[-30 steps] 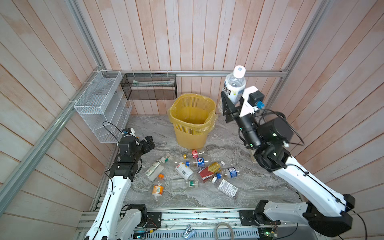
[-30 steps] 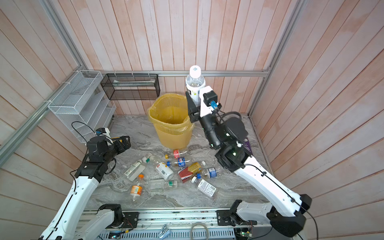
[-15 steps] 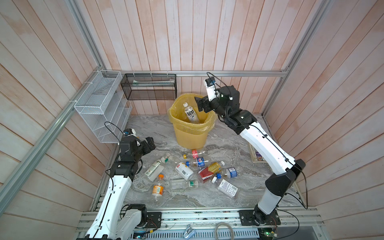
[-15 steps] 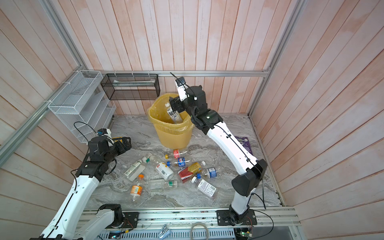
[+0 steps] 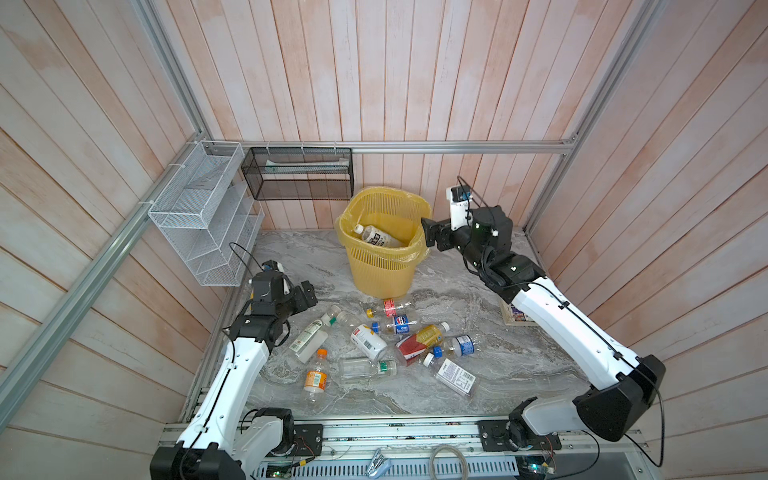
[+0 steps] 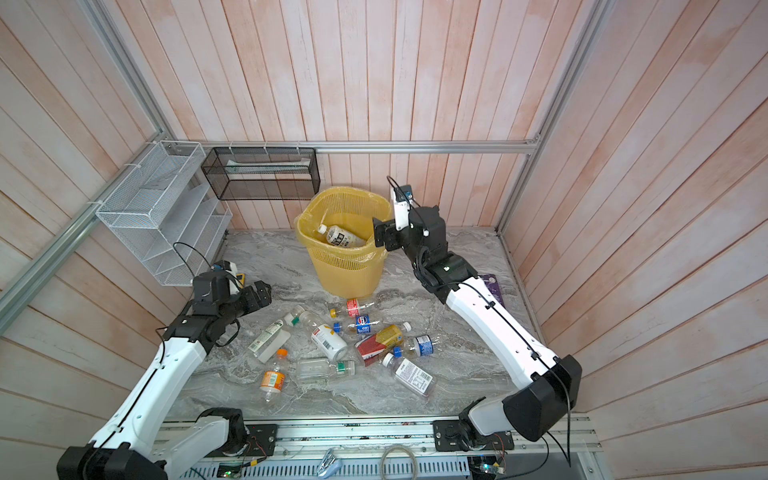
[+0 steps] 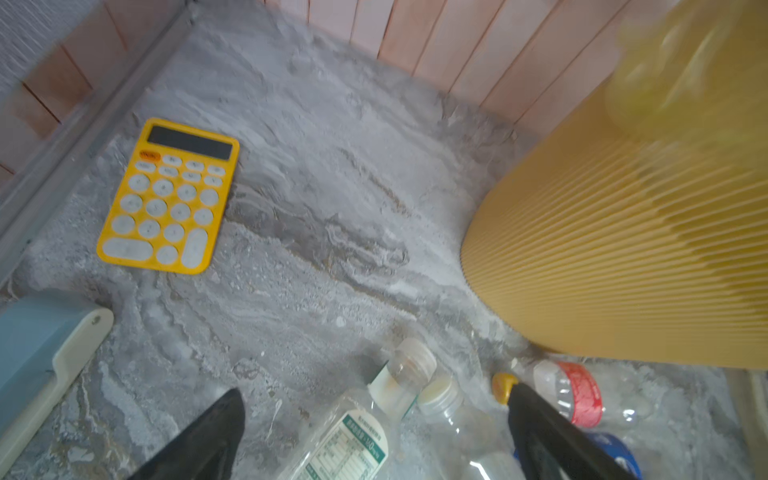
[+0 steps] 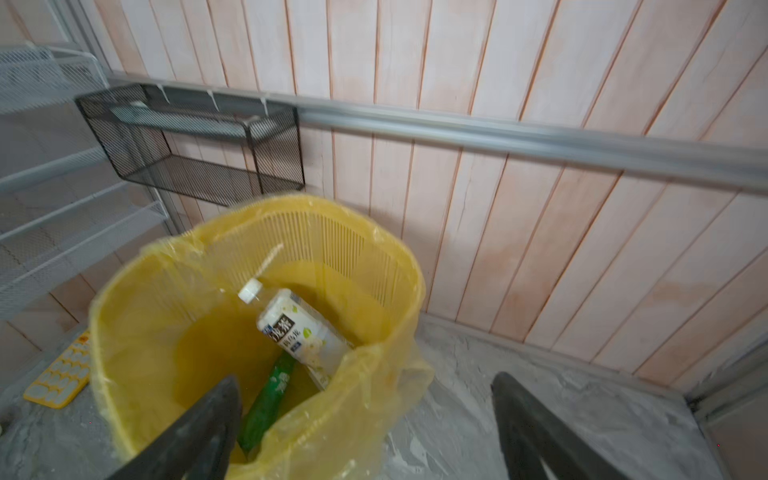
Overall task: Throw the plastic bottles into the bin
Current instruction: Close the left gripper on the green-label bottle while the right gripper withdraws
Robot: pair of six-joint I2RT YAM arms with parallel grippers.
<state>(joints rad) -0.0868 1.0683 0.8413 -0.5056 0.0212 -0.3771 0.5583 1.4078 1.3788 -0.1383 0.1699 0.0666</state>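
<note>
Now one white-labelled bottle (image 5: 376, 237) lies tilted inside the bin (image 5: 382, 274), beside a green bottle (image 8: 270, 399), and about ten plastic bottles (image 5: 368, 341) lie scattered on the table (image 5: 498, 365) just on the near side of it. The right gripper (image 5: 434, 237) hangs at the bin's right rim, jaws wide apart, holding nothing. The left gripper (image 5: 304, 293), also wide open and empty, hovers left of the heap. I think the right arm should lift clear of the bag edge (image 5: 419, 254), then take a bottle on the heap's right side across its middle, because round bottles roll easily.
</note>
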